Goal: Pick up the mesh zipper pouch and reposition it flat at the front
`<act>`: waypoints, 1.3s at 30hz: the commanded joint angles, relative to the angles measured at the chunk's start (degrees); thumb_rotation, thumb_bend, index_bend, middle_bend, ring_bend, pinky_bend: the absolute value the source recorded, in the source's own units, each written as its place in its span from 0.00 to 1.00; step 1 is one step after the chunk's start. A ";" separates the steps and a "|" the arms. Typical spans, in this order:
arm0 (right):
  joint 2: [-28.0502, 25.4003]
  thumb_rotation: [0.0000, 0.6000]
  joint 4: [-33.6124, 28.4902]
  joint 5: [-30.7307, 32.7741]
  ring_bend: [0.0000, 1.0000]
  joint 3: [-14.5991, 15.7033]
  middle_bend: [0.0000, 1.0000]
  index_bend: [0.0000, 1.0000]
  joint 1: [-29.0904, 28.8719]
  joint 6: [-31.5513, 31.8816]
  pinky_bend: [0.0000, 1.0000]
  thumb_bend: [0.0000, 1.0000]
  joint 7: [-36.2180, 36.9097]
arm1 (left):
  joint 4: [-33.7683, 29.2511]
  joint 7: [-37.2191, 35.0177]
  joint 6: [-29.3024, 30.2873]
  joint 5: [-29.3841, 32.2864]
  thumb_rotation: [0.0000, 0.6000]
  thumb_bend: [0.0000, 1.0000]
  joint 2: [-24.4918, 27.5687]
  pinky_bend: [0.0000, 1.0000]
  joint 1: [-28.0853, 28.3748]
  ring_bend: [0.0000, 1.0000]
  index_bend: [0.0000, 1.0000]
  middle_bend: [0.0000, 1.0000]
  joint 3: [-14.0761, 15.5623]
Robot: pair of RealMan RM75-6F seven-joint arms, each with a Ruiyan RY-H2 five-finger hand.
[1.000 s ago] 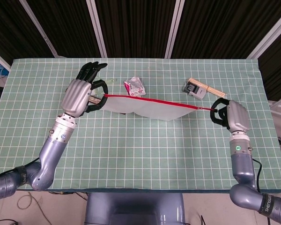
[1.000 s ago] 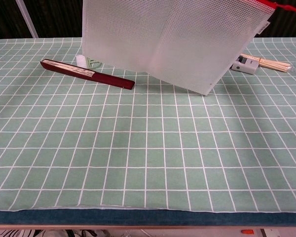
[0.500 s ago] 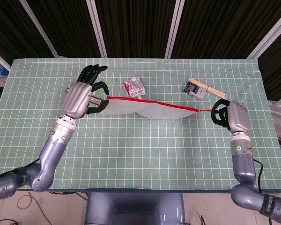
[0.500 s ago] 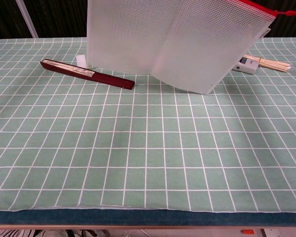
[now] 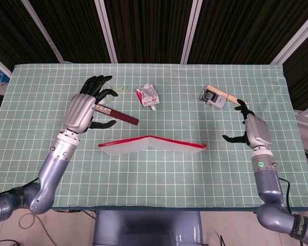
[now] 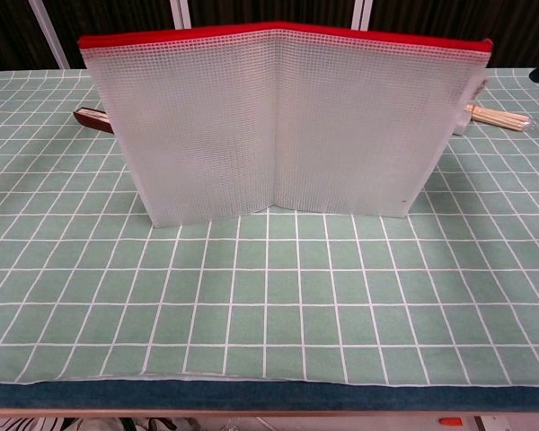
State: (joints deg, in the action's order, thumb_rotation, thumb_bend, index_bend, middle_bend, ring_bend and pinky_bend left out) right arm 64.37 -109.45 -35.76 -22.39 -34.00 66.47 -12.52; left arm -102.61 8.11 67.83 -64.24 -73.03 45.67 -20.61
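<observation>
The mesh zipper pouch, white mesh with a red zipper along its top, stands upright on its lower edge on the green checked cloth, bent in a shallow V. In the chest view the pouch fills the middle, red edge uppermost. Neither hand touches it. My left hand hovers behind its left end with fingers spread and nothing in them. My right hand sits just right of its right end, fingers apart and empty. The chest view shows only a fingertip of my right hand, at its right edge.
A dark red flat stick lies behind the pouch beside my left hand. A crumpled red-and-white wrapper lies further back. A small grey device with wooden sticks is at the back right. Bare cloth stretches to the front edge.
Both hands have let go of the pouch and opened. The pouch dropped from its hanging stretch between them and came nearer the front, now standing on the cloth.
</observation>
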 commanded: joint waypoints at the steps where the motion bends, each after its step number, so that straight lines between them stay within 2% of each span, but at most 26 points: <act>1: -0.22 1.00 -0.36 -0.37 0.16 0.09 0.17 0.00 0.25 0.26 0.30 0.20 0.38 | -0.66 -0.46 0.79 -0.52 1.00 0.09 0.77 0.00 -1.15 0.00 0.30 0.06 0.64; 6: -0.91 1.00 -1.41 -1.17 0.08 0.37 0.08 0.00 0.75 0.55 0.26 0.12 0.94 | -1.93 -1.87 2.73 -2.05 1.00 0.09 3.08 0.00 -4.21 0.00 0.29 0.06 2.04; 13: -1.97 1.00 -3.45 -1.86 0.07 1.09 0.07 0.00 1.18 1.10 0.25 0.12 0.39 | -3.63 -4.36 4.73 -4.06 1.00 0.09 6.74 0.00 -8.06 0.00 0.28 0.05 3.50; 20: -3.43 1.00 -5.13 -4.09 0.07 4.11 0.07 0.00 3.34 1.80 0.25 0.12 -0.07 | -4.07 -6.38 7.71 -9.14 1.00 0.09 11.11 0.00 -13.96 0.00 0.26 0.03 8.12; 26: -4.67 1.00 -3.61 -14.06 0.05 9.99 0.02 0.00 7.26 3.36 0.25 0.11 -0.50 | -0.98 -6.71 13.13 -15.97 1.00 0.09 13.34 0.00 -20.80 0.00 0.15 0.00 14.24; 32: -4.47 1.00 2.49 -27.99 0.00 15.92 0.00 0.00 12.30 7.73 0.23 0.10 1.50 | 2.81 -5.48 17.90 -17.55 1.00 0.09 14.20 0.00 -28.38 0.00 0.06 0.00 19.80; 39: -4.21 1.00 10.57 -35.80 0.00 19.57 0.00 0.00 18.48 13.70 0.21 0.10 7.34 | 9.23 -9.02 22.98 -17.63 1.00 0.08 12.57 0.00 -35.37 0.00 0.00 0.00 22.51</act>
State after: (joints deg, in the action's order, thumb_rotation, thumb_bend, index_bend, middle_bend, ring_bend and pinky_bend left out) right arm 60.01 -101.85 -69.14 -4.58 -18.15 77.55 -7.59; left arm -95.14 0.54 89.35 -81.78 -59.82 11.77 1.10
